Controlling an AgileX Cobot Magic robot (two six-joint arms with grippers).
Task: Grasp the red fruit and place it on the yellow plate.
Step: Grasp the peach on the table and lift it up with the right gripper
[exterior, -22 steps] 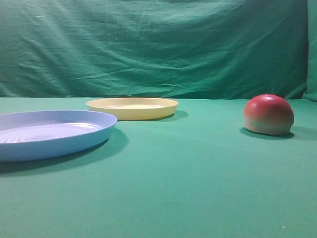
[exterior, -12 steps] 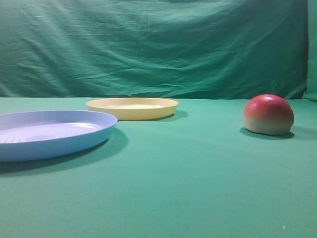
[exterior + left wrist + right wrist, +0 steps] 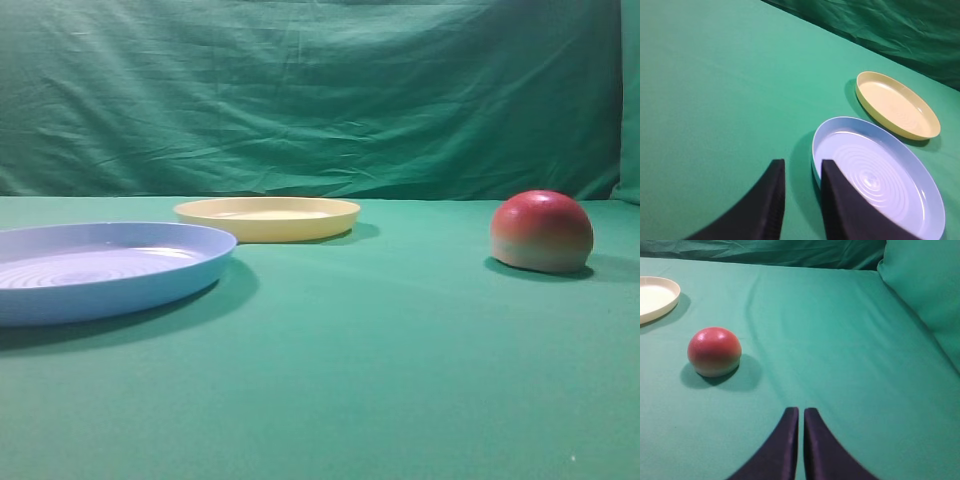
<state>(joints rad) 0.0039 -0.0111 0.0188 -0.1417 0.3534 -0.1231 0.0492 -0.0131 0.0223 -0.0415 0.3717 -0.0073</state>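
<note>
The red fruit [image 3: 541, 231] rests dome-up on the green cloth at the right, red on top and pale at its base. It also shows in the right wrist view as the red fruit [image 3: 714, 351], well ahead and left of my right gripper [image 3: 801, 411], which is shut with nothing in it. The yellow plate [image 3: 267, 217] lies toward the back, left of centre, with nothing on it; the yellow plate [image 3: 897, 104] shows beyond the blue one in the left wrist view. My left gripper [image 3: 802, 164] hangs open by the blue plate's near rim, holding nothing.
A larger light-blue plate [image 3: 100, 268] with ringed grooves sits at the front left, close to the yellow plate. A green cloth backdrop [image 3: 320, 100] hangs behind the table. A raised green fold [image 3: 925, 295] stands at the right of the right wrist view.
</note>
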